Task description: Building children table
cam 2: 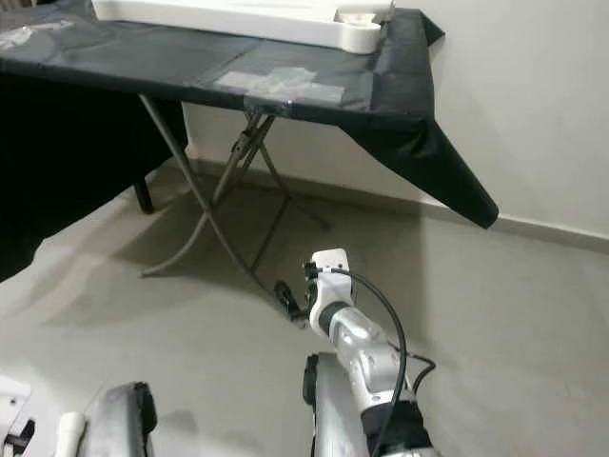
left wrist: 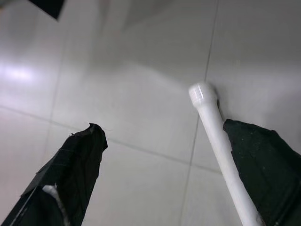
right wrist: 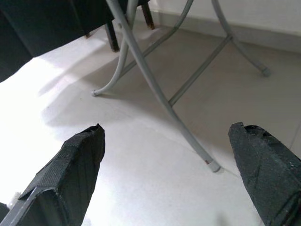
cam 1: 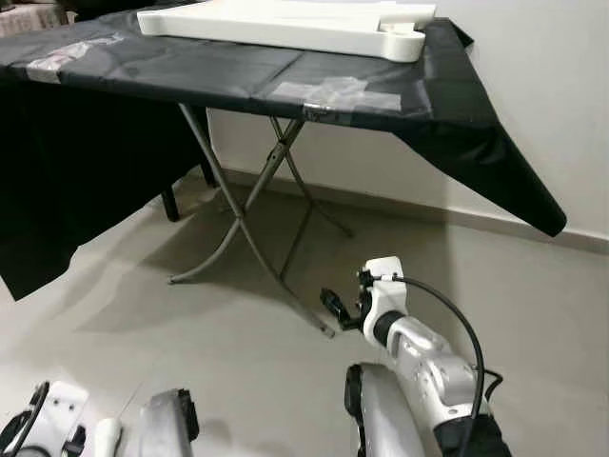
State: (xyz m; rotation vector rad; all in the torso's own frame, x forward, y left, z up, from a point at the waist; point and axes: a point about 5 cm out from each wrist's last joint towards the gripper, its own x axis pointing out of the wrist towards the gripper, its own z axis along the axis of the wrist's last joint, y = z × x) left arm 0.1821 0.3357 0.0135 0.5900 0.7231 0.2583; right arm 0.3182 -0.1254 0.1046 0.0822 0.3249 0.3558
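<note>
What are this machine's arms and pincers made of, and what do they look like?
Both arms are silver metal with white housings and black joints. A black cable loops along the right arm. Each of the jaws is a long black, ribbed-looking finger.

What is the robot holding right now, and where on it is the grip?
The left gripper has a white table leg against one finger, lower down; firm grip unclear. The right gripper holds nothing.
</note>
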